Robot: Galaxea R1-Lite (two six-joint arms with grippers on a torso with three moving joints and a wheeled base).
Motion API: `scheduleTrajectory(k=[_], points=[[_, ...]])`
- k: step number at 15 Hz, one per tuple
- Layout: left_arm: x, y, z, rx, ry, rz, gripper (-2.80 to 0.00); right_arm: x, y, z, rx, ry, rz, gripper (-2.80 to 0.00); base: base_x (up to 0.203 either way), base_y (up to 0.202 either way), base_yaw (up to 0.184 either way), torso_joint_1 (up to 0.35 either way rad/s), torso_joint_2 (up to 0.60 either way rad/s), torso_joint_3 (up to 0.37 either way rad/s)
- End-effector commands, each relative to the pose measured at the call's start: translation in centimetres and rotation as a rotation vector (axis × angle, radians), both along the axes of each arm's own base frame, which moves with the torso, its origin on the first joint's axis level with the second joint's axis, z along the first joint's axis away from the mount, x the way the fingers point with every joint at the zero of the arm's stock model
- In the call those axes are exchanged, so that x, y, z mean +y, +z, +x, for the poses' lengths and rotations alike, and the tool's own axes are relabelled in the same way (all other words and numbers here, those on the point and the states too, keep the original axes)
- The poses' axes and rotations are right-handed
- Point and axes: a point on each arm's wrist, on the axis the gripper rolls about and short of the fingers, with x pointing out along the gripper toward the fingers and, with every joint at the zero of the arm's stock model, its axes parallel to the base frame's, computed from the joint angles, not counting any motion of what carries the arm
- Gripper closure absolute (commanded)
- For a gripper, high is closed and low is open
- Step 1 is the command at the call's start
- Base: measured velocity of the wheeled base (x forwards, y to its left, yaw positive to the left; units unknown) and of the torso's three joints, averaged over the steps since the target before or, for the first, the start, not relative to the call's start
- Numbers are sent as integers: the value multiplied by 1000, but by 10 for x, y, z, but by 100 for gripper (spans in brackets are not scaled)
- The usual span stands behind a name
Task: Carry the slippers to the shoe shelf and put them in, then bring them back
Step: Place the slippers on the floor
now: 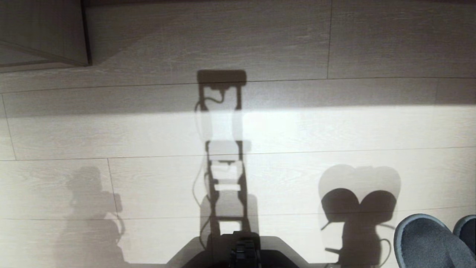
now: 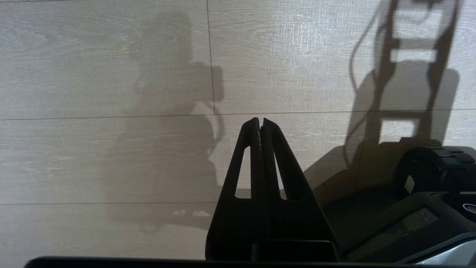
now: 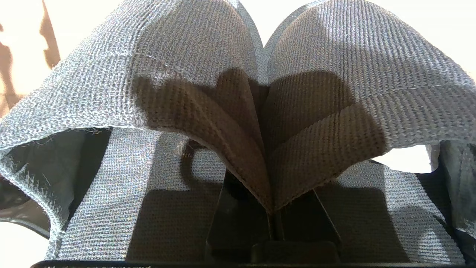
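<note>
R gripper (image 3: 273, 212) pinching both slippers (image 3: 238, 56) by inner edges, toes ahead of fingers; cabinet corner (image 1: 44, 33) far ahead-left. L gripper (image 2: 261, 123) closed, empty.

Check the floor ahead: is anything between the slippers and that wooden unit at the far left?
Nothing visible. The right gripper is shut on the slippers, pinching both uppers together. Between them and the wooden unit lies only bare plank floor, crossed by shadows. The left gripper is shut and empty.
</note>
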Motion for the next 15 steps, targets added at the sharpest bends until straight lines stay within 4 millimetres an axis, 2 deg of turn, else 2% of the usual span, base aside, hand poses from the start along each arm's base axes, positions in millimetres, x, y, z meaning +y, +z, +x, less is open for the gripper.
scheduleTrajectory(k=[1, 6, 9, 11, 13, 15], points=[[0, 0, 0, 0, 0, -1, 0, 0, 0, 0, -1, -2, -2, 0, 0, 0, 0, 0, 4, -71], [0, 0, 0, 0, 2, -1, 0, 0, 1, 0, -10, 7, 9, 0, 0, 0, 0, 2, 0, -16], [0, 0, 0, -3, 2, 2, 0, 1, 29, -4, -87, 46, 7, 0, 0, 0, 0, 0, 0, 0], [0, 0, 0, -2, 2, 5, 0, 2, 56, 4, -51, 68, 4, 0, 0, 0, 0, 0, 0, 0], [0, 0, 0, -2, 2, 5, 0, 2, 87, 31, 19, 78, -1, 0, 0, 0, 0, 0, 0, 0], [0, 0, 0, -2, 2, 4, 0, 3, 116, 76, 59, 83, -12, 0, 0, 0, 0, 0, 0, 0]])
